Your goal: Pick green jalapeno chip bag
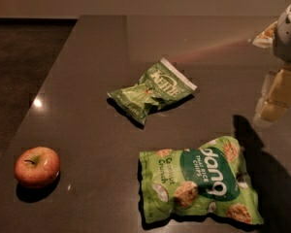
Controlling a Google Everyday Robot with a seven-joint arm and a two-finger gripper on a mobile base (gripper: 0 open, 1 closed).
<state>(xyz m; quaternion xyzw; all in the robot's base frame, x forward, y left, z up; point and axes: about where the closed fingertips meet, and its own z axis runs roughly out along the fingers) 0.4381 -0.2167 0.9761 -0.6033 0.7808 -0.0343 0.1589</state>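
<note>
The green jalapeno chip bag lies crumpled near the middle of the dark table, with pale "Kettle" lettering and a white strip at its upper right end. My gripper hangs at the right edge of the view, above the table, to the right of the bag and well apart from it. It holds nothing that I can see. Part of the arm is cut off by the frame's edge.
A larger, flatter green "dang" rice-chips bag lies at the front right, below the gripper. A red apple sits at the front left. The dark table ends at its left edge, with dark floor beyond.
</note>
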